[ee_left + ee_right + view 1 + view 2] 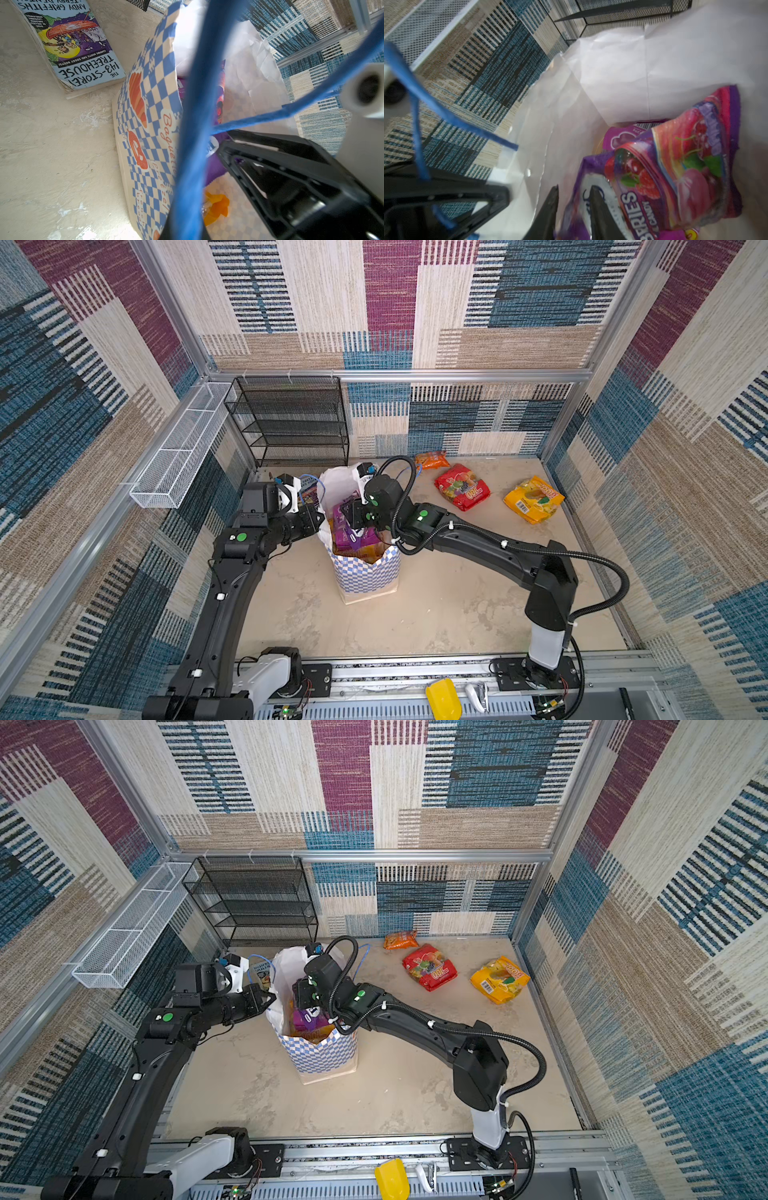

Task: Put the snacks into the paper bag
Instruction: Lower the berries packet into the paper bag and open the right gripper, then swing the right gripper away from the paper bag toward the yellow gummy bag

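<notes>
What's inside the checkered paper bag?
Purple berry candy packets, with an orange packet underneath and the right claw dipping in. They cover the bottom of the paper bag, so anything deeper is hidden.

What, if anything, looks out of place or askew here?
A cartoon-cover book, not a snack, lies on the table beside the paper bag. The bag's white inner wall is creased and crumpled. No spill is visible.

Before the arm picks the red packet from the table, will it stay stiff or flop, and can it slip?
The red packet looks soft and creased, so it will probably sag when pinched at one edge. Its shiny film may slip. It lies flat on the table, so a push should slide it, not roll it.
</notes>
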`<action>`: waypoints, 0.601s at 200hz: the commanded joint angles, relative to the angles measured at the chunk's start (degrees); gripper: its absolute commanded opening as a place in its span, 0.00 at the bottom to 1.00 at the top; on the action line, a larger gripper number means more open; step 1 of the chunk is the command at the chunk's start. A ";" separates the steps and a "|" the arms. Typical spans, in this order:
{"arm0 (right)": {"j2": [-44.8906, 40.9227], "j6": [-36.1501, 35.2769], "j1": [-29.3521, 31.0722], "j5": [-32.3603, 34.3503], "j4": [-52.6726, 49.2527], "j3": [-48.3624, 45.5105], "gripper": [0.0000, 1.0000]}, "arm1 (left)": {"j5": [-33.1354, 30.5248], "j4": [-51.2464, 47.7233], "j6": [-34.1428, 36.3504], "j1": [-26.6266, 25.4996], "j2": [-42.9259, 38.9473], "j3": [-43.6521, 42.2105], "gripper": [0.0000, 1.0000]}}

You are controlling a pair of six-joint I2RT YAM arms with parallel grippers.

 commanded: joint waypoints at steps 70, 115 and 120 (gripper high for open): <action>-6.74 -9.64 -0.06 1.77 -6.56 8.91 0.63 | 0.31 2.95 -0.12 0.15 -0.16 0.24 0.00; -16.22 -12.16 -4.71 10.26 -12.51 8.66 0.92 | 0.45 3.03 -0.13 0.15 -0.76 0.24 0.00; -17.60 -11.76 -6.16 9.99 -12.64 7.53 0.94 | 0.44 3.04 -0.13 0.15 -0.77 0.24 0.00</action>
